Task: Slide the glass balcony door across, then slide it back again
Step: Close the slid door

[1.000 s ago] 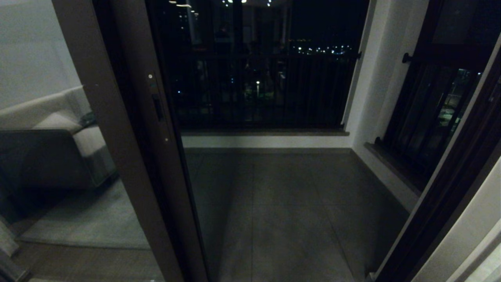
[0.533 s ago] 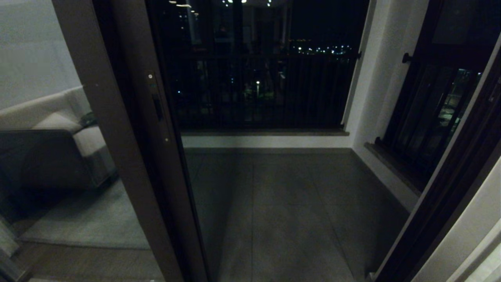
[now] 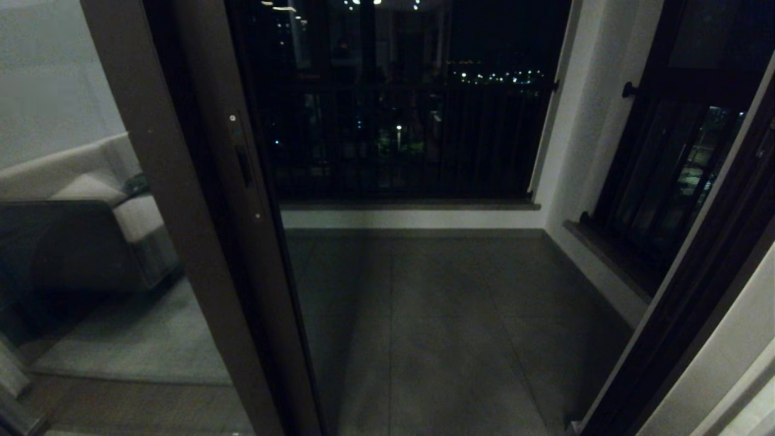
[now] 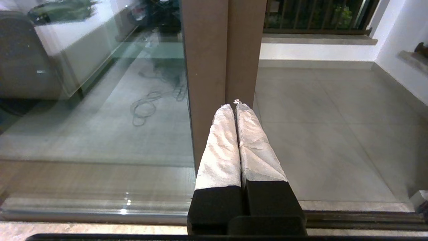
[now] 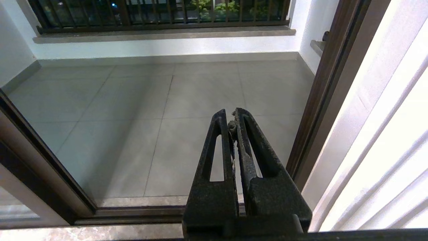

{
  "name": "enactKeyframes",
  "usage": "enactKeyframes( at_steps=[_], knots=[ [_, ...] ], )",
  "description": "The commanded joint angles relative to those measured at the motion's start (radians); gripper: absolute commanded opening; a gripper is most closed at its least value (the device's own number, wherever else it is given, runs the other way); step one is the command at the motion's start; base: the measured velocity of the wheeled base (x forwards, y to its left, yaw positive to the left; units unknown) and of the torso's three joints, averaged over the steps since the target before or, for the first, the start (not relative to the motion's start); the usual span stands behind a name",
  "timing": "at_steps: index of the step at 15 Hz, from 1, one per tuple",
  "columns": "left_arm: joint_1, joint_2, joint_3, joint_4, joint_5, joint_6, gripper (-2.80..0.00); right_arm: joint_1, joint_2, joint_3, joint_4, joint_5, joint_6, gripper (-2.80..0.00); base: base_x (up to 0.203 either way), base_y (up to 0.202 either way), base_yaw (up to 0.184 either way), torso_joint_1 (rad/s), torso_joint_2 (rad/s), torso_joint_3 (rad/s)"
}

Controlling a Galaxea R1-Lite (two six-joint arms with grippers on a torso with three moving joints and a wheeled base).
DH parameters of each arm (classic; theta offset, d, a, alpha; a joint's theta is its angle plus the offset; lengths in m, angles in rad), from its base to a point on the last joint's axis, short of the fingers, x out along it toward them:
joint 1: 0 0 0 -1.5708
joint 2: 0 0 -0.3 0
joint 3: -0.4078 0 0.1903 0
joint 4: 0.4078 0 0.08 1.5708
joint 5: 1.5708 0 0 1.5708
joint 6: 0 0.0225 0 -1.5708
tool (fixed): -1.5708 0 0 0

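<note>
Head view shows the glass balcony door (image 3: 242, 200) standing at the left of the opening, its slim black handle (image 3: 244, 166) on the stile, with the balcony floor (image 3: 448, 327) open to the right as far as the dark door jamb (image 3: 684, 303). Neither arm appears in this view. From the left wrist view, the left gripper (image 4: 234, 107) hangs low in front of the brown stile (image 4: 222, 53), its white-wrapped fingers (image 4: 220, 147) pressed together and holding nothing; whether the tips touch the frame is hard to judge. The right gripper (image 5: 232, 118) is likewise closed on nothing, pointing out over the floor tiles near the jamb on the right. With the doorway wide open and no hand on the handle, the door probably lies at one end of its travel; which slide remains cannot be told from these pictures.
</note>
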Motion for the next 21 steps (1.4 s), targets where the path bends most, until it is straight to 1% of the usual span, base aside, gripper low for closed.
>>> enactKeyframes(
  at_steps=[1,6,8,10,11,12,15,18,19,21],
  knots=[
    [0.000,-0.002,0.002,0.001,0.000,0.004,-2.80,0.000,0.001,0.000,0.000,0.000,-0.001,-2.80,0.000,0.000,0.000,0.000,0.00,0.000],
    [0.000,-0.002,-0.009,-0.006,0.000,0.004,-2.80,0.000,0.002,0.000,0.001,0.000,-0.001,-2.80,0.000,0.000,0.000,0.000,0.00,0.000],
    [0.001,-0.001,-0.103,0.015,-0.014,0.009,-2.80,0.000,0.001,0.000,0.001,0.000,-0.001,-2.80,0.000,0.000,0.000,0.000,0.00,0.000],
    [0.001,0.002,-0.192,0.051,-0.107,0.036,-2.80,0.000,0.000,0.000,0.001,0.000,-0.001,-2.80,0.000,0.000,0.000,0.000,0.00,0.000],
    [0.002,0.009,-0.230,0.084,-0.133,0.054,-2.80,0.000,0.001,0.000,0.001,0.000,-0.001,-2.80,0.000,0.000,0.000,0.000,0.00,0.000],
    [0.002,0.030,-0.277,0.115,-0.143,0.068,-2.80,0.000,0.002,0.000,0.001,0.000,-0.001,-2.80,0.000,0.000,0.000,0.000,0.00,0.000],
    [0.002,0.194,-0.427,0.146,-0.157,0.071,-2.80,0.000,0.001,0.000,0.001,0.000,0.000,-2.80,0.000,0.000,0.000,0.000,0.00,0.000],
    [0.001,0.438,-0.588,0.158,-0.174,0.070,-2.80,0.000,0.000,0.000,0.001,0.000,0.000,-2.80,0.000,0.000,0.000,0.000,0.00,0.000],
    [0.000,0.525,-0.659,0.162,-0.197,0.068,-2.80,0.000,0.000,0.000,0.001,0.000,0.000,-2.80,0.000,0.000,0.000,0.000,0.00,0.000],
    [0.000,0.678,-0.821,0.209,-0.253,0.065,-2.80,0.000,0.000,0.000,0.001,0.000,-0.001,-2.80,0.000,0.000,0.000,0.000,0.00,0.000]
  ],
)
